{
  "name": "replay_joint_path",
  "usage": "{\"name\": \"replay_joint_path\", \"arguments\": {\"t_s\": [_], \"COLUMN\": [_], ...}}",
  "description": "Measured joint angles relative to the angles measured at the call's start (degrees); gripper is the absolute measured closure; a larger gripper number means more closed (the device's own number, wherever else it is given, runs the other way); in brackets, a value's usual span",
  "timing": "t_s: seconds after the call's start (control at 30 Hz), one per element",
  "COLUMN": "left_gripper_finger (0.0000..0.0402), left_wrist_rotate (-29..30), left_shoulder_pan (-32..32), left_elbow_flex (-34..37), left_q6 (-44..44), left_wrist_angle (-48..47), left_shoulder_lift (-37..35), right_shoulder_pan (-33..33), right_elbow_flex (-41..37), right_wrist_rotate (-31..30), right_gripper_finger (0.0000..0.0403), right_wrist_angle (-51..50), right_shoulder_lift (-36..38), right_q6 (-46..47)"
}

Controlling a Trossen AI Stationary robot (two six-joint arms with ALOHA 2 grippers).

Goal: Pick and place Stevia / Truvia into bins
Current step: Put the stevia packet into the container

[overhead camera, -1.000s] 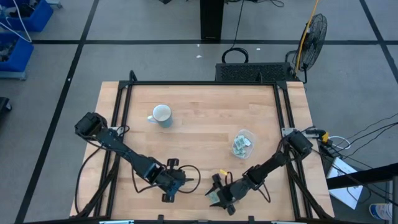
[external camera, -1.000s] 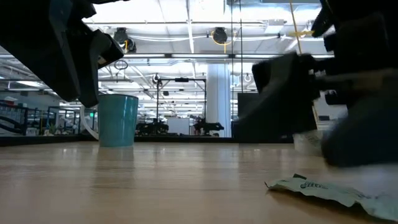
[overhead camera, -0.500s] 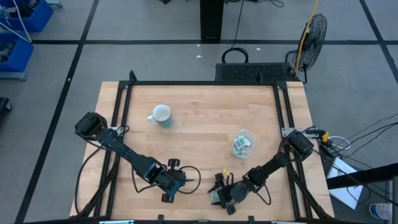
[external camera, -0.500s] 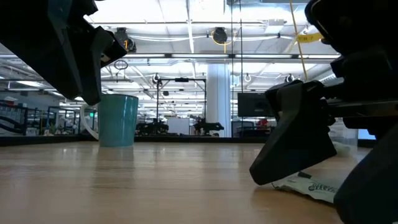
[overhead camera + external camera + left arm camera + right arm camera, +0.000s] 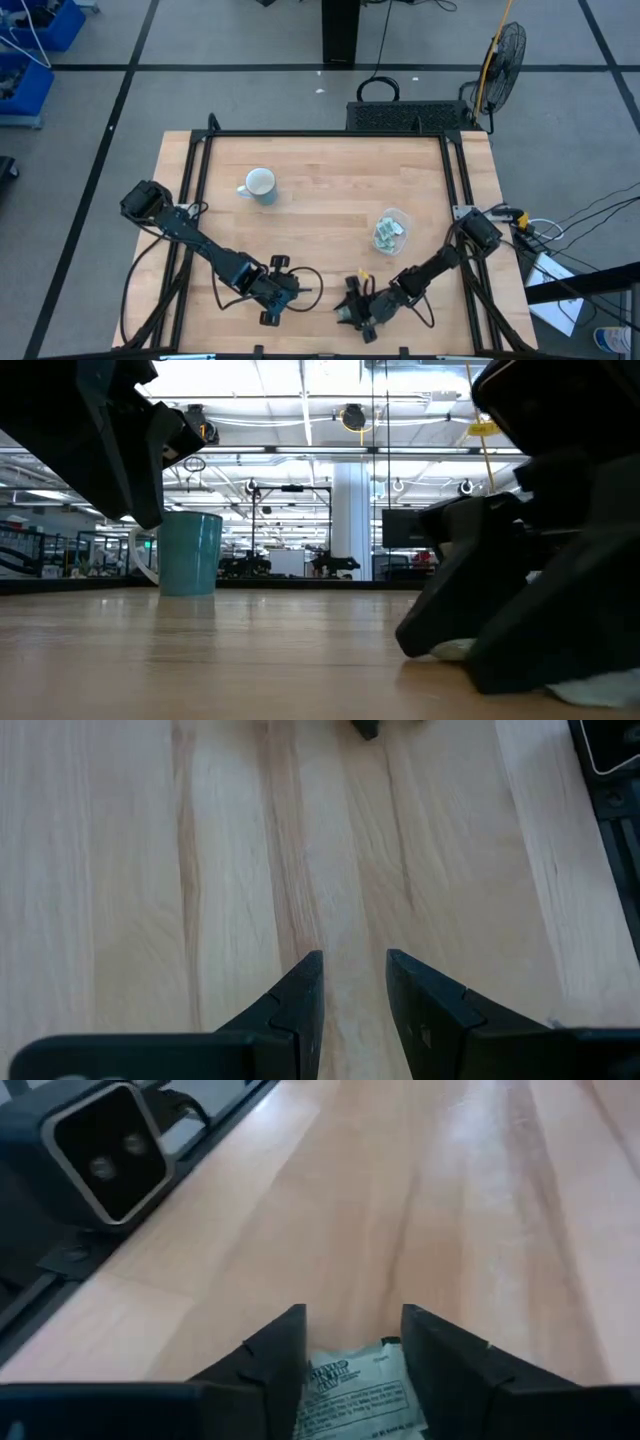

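Mug (image 5: 259,185) at table's (image 5: 320,215) rear left, tub (image 5: 391,228) right of centre, packets (image 5: 386,233) in tub

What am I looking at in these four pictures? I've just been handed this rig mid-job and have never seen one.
Two dark robot arms work at a wooden table. One camera looks straight down, one sits at tabletop height, and one rides on each wrist. On the table stand a mug and a clear tub with sweetener packets in it. The right gripper is low at the near edge, its fingers open either side of one packet lying flat on the wood; it is not yet gripped. The left gripper waits nearby, open, holding nothing.
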State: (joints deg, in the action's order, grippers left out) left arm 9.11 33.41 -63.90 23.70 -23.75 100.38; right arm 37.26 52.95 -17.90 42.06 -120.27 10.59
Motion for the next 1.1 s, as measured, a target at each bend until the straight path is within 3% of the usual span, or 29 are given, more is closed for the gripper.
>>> {"name": "replay_joint_path", "arguments": {"t_s": [0.37,0.6,0.73,0.9,1.03,1.1], "left_gripper_finger": [0.0284,0.0284,0.0284,0.0284,0.0284,0.0284], "left_wrist_rotate": [0.03,0.03,0.03,0.03,0.03,0.03], "left_shoulder_pan": [0.00,0.00,0.00,0.00,-0.03,-0.04], "left_elbow_flex": [0.00,0.00,0.00,0.00,0.00,0.00], "left_q6": [-1.91,-4.17,-4.25,-5.17,-5.76,-5.76], "left_wrist_angle": [0.02,0.04,0.04,0.02,0.02,0.00], "left_shoulder_lift": [0.00,0.00,0.00,0.00,0.00,0.00], "right_shoulder_pan": [-3.89,-5.82,-6.08,-6.08,-6.08,-6.19], "right_elbow_flex": [-0.02,-0.06,-0.04,-0.02,0.00,-0.30], "right_wrist_rotate": [-0.31,-0.56,-8.11,-22.19,-30.09,-30.25], "right_gripper_finger": [0.0314,0.0359,0.0383,0.0397,0.0391,0.0385], "right_wrist_angle": [-0.90,-4.85,-19.64,-46.98,-70.59,-79.95], "right_shoulder_lift": [0.79,5.13,12.09,25.78,38.31,43.82], "right_q6": [-1.64,-5.75,-7.21,-4.78,9.02,18.20]}}
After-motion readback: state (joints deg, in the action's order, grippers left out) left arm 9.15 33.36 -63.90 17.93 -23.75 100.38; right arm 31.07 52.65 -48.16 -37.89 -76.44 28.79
